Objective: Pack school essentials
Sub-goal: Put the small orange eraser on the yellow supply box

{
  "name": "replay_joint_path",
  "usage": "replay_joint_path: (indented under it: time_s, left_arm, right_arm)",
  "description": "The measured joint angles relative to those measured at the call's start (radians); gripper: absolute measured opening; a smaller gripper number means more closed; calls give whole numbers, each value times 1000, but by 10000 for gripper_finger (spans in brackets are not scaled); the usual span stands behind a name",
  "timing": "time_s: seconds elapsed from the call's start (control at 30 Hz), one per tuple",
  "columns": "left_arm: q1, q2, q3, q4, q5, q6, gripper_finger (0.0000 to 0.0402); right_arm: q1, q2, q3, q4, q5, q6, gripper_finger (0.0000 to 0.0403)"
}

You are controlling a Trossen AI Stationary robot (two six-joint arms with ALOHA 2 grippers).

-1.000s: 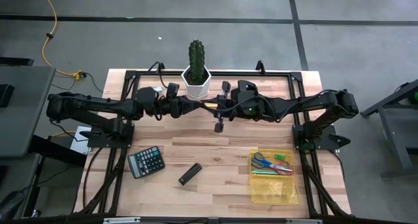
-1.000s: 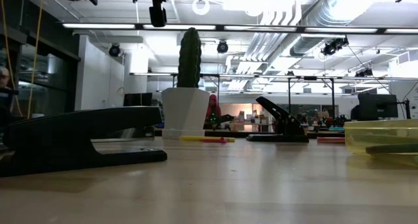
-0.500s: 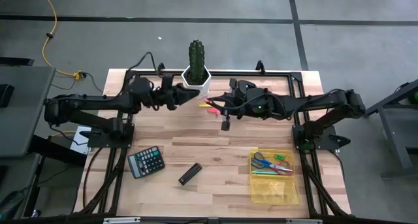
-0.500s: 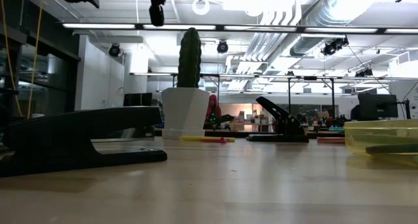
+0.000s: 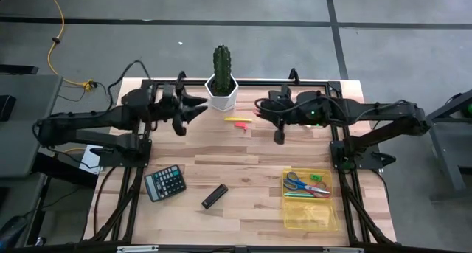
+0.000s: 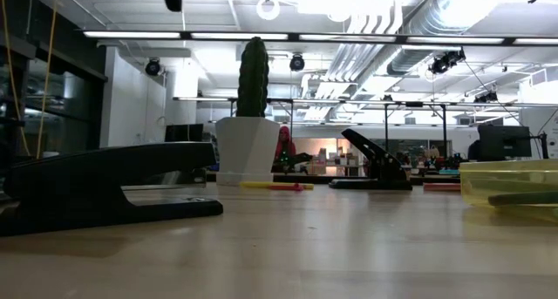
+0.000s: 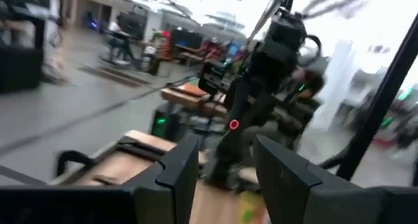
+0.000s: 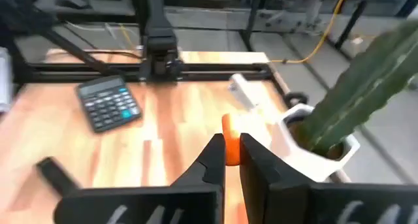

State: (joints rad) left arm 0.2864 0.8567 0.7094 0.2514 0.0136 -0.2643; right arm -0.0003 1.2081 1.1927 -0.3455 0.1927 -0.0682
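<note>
On table: one calculator (image 5: 164, 184), one cactus (image 5: 222, 62); left tool (image 5: 193, 107) wide, right tool (image 5: 259, 107) pinched closed.

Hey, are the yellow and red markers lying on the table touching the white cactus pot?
Apart. The high view shows the markers lying clear of the white cactus pot, with a strip of bare wood between them.

Both arms are dark, almost black, built from 6 jointed tubular links, with thin black cables looping off the links behind each wrist. The left gripper (image 5: 193, 105) ends in 2 flat, angular black fingers (image 7: 177, 170) with squared edges. A small green light glows on the body just behind the right gripper (image 5: 261, 106), whose 2 narrow black fingers (image 8: 211, 160) taper forward.
</note>
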Motion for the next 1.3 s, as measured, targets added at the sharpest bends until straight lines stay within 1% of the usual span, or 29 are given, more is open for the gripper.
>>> replay_joint_path:
  time_s: [0.1,0.17,0.23,0.33,0.43,0.6,0.8,0.87,0.93,1.07,1.2,1.3]
  left_arm:
    - [-97,-28,-1,-73,-119,111,136]
    - [-161,-27,-1,-79,-179,171,136]
    - [-216,-27,-1,-67,-224,220,136]
    - [-277,-26,-1,-61,-290,242,136]
    - [-306,-19,-1,-59,-355,242,136]
    - [-310,-20,-1,-34,-373,242,136]
    - [-310,-20,-1,-19,-373,242,136]
    - [-310,-20,-1,-19,-373,242,136]
    - [-310,-20,-1,-20,-373,242,136]
    - [-309,-20,-1,-21,-373,242,136]
    - [-309,-19,-1,-23,-386,242,136]
    - [-308,-19,-1,-23,-391,242,136]
  right_arm:
    - [-2,-64,-88,31,-26,55,4]
    - [-2,-108,-160,76,-31,95,5]
    - [0,-146,-231,144,-59,117,6]
    - [1,-194,-320,280,-98,149,6]
    - [1,-218,-369,358,-101,166,6]
    - [1,-228,-377,367,-107,141,6]
    - [1,-228,-377,358,-159,139,7]
    - [1,-228,-377,329,-183,145,7]
    - [1,-228,-377,269,-217,194,7]
    - [30,-226,-377,47,-246,337,7]
    - [120,-209,-383,-221,-255,465,7]
    - [212,-201,-446,-303,-276,584,7]
